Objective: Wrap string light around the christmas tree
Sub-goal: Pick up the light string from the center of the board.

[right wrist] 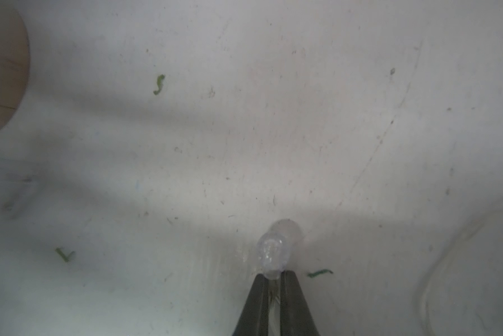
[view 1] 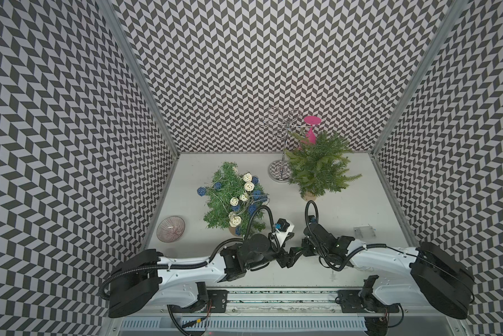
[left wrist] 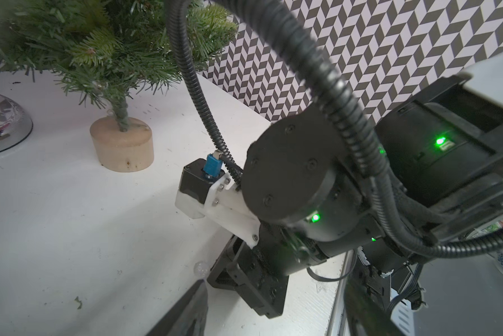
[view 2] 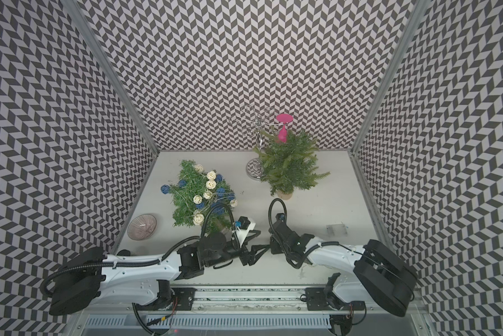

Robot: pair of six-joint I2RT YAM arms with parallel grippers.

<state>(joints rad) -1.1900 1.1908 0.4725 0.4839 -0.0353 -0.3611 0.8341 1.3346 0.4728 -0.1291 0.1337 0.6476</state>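
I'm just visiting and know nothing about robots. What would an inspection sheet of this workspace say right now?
Surface: white table, scuffed, with stray green needles.
Job's things: plain green tree upright on a wooden base; clear bulb close to the table.
Clutter: ball-decorated tree, bowl, chrome stand, pink object, clear box.
Grippers: left gripper open, empty; right gripper shut on the clear bulb.
Cables: black hoses loop over both wrists.
Surroundings: chevron walls on three sides.

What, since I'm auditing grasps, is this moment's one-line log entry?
right gripper: shut on string-light bulb, low at table | left gripper: open, close beside right gripper
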